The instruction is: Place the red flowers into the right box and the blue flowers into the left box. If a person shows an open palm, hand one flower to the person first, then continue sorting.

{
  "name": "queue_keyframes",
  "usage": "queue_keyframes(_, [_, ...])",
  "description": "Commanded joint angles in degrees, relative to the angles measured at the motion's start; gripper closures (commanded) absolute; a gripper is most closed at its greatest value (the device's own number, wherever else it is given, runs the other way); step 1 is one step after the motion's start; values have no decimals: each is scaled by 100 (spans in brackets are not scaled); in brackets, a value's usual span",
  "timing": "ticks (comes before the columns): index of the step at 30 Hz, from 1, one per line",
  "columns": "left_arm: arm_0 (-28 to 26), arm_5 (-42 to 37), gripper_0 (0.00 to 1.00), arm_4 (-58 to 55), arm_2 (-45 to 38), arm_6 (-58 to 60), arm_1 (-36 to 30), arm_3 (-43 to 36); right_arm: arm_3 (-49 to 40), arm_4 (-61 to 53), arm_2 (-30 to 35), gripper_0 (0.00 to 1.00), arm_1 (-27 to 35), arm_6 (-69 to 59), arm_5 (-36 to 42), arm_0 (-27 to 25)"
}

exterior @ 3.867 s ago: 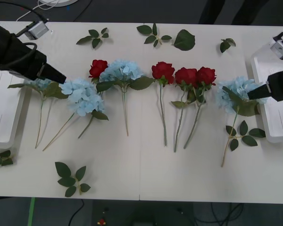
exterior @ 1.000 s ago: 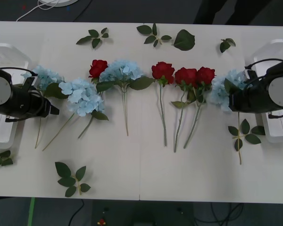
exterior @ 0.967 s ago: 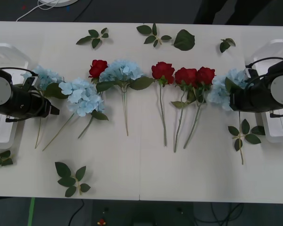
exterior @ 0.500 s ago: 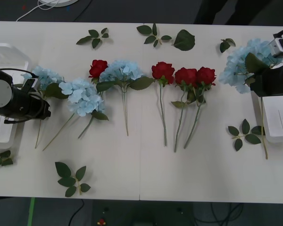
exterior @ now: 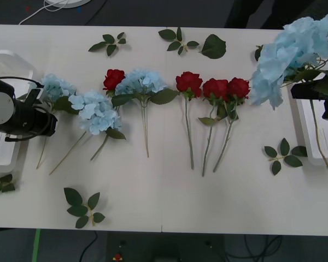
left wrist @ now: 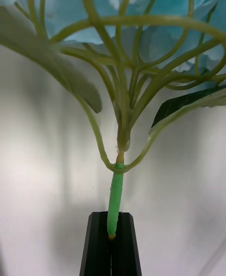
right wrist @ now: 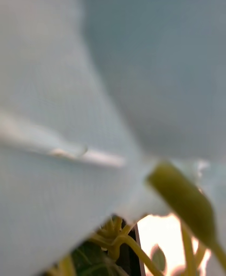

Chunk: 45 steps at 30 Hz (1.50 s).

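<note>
No readable text, no labels, no brands, no numbers, no signs

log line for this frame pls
left gripper: shut on blue flower stem, at table left | right gripper: blue flower lifted over right box

You've got the left box (exterior: 5, 65) at the table's (exterior: 164, 202) left edge and the right box (exterior: 309, 136) at the right edge. Between them runs a row of flowers: two blue flowers (exterior: 95, 112) nearest the left box, then a red one (exterior: 114, 79) touching another blue, then three red flowers (exterior: 216, 87) side by side. One more blue flower (exterior: 290, 52) sits raised over the right box's inner edge.
</note>
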<state>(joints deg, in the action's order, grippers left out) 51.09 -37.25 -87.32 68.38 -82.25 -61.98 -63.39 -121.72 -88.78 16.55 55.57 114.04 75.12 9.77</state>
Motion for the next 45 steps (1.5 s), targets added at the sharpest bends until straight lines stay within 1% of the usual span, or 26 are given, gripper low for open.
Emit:
queue_keyframes(1, [560,-274,100,-13,-290,297,-262,-7,-142,-703,85,100,-389,971,-191,148])
queue_keyframes(3, [745,-995,100,-5,-782,253,-481,-16,-133,-1116,-38,100,-495,1314,-340,201])
queue_keyframes(4, [797,-1223,100,-5,-940,236,-534,-7,-133,-1204,-82,100,-512,1384,-384,210])
queue_keyframes(6, [973,-2199,100,31,-1582,183,-736,11,-107,-1529,-363,100,-556,1551,-666,280])
queue_keyframes(7, [1008,-2428,100,31,-1758,174,-780,20,-89,-1608,-451,100,-556,1560,-745,307])
queue_keyframes(9, [1096,-3280,100,57,-2443,113,-956,64,25,-1845,-882,100,-556,1542,-1035,474])
queue_keyframes(10, [1123,-3438,100,57,-2575,95,-991,81,51,-1880,-978,100,-565,1525,-1096,518])
queue_keyframes(12, [1140,-3922,100,83,-3111,-19,-1123,213,227,-1977,-1409,100,-565,1507,-1386,746])
queue_keyframes(13, [1140,-4045,100,110,-3349,-212,-1176,336,324,-1995,-1602,100,-565,1489,-1536,869])
queue_keyframes(15, [1140,-4115,100,136,-3524,-538,-1255,556,491,-2074,-1892,100,-565,1472,-1773,1054])
queue_keyframes(17, [1140,-4080,100,145,-3542,-907,-1325,802,684,-2205,-2182,100,-574,1445,-1975,1238])
queue_keyframes(19, [1140,-4027,100,162,-3542,-1513,-1352,1145,948,-2399,-2543,100,-609,1445,-2221,1502])
queue_keyframes(24, [1140,-3860,100,48,-3542,-2902,-1360,2103,1379,-2601,-3044,100,-732,1393,-2582,1994])
queue_keyframes(28, [1123,-3649,100,92,-3542,-3939,-1237,2867,1713,-2812,-3369,100,-908,1340,-2793,2319])
queue_keyframes(33, [938,-3394,100,-5,-3542,-4264,-1062,3535,1950,-2935,-3712,100,-1066,1270,-3074,2583])
queue_keyframes(35, [762,-3219,100,-136,-3542,-4282,-991,3623,2003,-3014,-3852,100,-1092,1243,-3206,2671])
queue_keyframes(39, [209,-2603,100,-462,-3542,-4273,-807,3553,2038,-3111,-4160,100,-1110,1217,-3540,2873])
queue_keyframes(45, [-495,-1751,100,-558,-3542,-4229,-534,3272,2047,-3111,-4371,100,-1110,1164,-3645,3014])
